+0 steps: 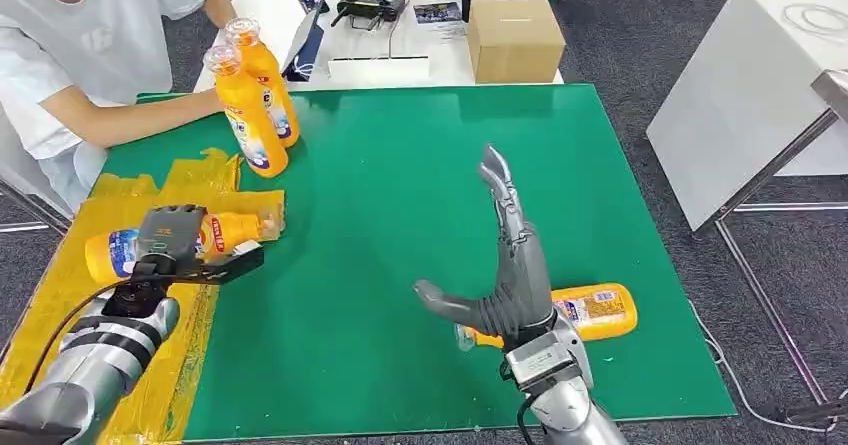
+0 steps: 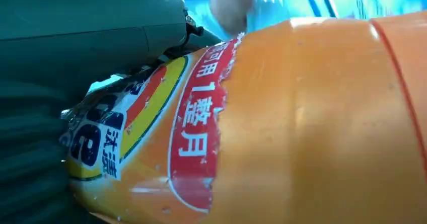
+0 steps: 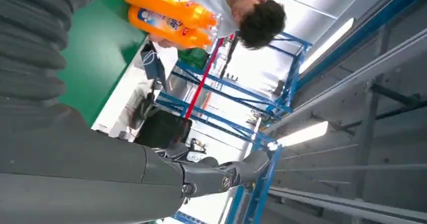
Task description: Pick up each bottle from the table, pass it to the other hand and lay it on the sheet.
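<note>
From my head view, my left hand (image 1: 170,240) is closed over an orange bottle (image 1: 120,248) lying on the yellow sheet (image 1: 60,285) at the left edge of the green mat (image 1: 400,195) — low enough, I judge, to let it go there — while my right hand (image 1: 505,265) is held up high above the mat with fingers apart and straight, holding nothing, just in front of another lying bottle (image 1: 595,310) it would take next. My left wrist view has that bottle's label (image 2: 196,128) pressed close against my hand, the grasp itself hidden. My right wrist view looks past my spread fingers (image 3: 241,171) to two upright bottles (image 3: 166,10) at the mat's far corner, steadied by a person's hand (image 3: 161,42).
</note>
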You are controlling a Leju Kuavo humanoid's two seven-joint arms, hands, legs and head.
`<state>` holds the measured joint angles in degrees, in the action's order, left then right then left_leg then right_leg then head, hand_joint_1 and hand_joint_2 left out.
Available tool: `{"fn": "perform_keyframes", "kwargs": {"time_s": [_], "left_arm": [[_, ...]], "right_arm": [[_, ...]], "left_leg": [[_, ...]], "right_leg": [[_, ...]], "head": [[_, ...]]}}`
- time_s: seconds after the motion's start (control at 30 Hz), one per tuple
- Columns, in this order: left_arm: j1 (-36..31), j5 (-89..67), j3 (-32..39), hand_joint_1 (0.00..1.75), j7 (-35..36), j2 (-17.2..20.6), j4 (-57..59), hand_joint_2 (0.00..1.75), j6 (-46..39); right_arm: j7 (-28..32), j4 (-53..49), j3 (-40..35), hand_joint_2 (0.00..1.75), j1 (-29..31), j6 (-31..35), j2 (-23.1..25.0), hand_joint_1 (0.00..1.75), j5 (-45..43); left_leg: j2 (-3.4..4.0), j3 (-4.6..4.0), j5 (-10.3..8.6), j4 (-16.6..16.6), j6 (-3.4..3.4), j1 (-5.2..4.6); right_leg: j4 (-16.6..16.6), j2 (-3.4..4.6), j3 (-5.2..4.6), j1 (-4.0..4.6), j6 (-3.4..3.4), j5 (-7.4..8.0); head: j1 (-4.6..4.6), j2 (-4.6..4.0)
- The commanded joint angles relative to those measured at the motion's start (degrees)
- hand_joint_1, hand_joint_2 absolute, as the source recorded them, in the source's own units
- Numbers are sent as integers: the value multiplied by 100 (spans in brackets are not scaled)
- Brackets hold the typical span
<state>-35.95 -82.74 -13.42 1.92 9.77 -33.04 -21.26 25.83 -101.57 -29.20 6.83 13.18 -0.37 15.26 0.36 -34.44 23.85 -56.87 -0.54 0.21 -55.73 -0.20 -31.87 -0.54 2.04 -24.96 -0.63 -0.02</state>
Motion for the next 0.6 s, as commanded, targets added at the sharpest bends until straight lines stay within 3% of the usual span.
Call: {"fn": "perform_keyframes", "kwargs": {"time_s": [0.03,0.47,0.5,0.53,0.57,0.6], "left_arm": [[-353,838,538,175,-616,-403,1337,175,570],[-308,868,513,175,-568,-418,1373,175,594],[-285,903,535,166,-582,-425,1361,175,551],[-264,916,540,23,-597,-430,1346,175,512],[-208,958,558,0,-661,-446,1315,175,393],[-178,1013,575,0,-754,-457,1307,175,348]], "right_arm": [[-93,451,-116,175,402,-150,-44,0,-72],[-95,502,-194,175,441,-226,-76,0,-57],[-97,505,-202,175,440,-230,-86,0,-49],[-97,507,-202,175,436,-227,-89,0,-47],[-97,517,-203,175,436,-225,-101,0,-42],[-97,524,-204,175,444,-226,-110,0,-39]], "left_leg": [[2,30,12,3,1,7],[-14,60,8,10,1,4],[-17,58,5,9,0,-1],[-15,67,8,11,1,3],[-16,64,5,10,0,-1],[-14,71,8,12,1,3]], "right_leg": [[11,6,33,7,-4,-7],[15,6,66,4,-4,-1],[10,2,62,-1,-2,-2],[15,5,72,3,-4,-2],[11,3,68,0,-2,-1],[17,6,77,3,-3,-1]], "head": [[2,0],[0,0],[0,0],[0,0],[0,0],[0,0]]}}
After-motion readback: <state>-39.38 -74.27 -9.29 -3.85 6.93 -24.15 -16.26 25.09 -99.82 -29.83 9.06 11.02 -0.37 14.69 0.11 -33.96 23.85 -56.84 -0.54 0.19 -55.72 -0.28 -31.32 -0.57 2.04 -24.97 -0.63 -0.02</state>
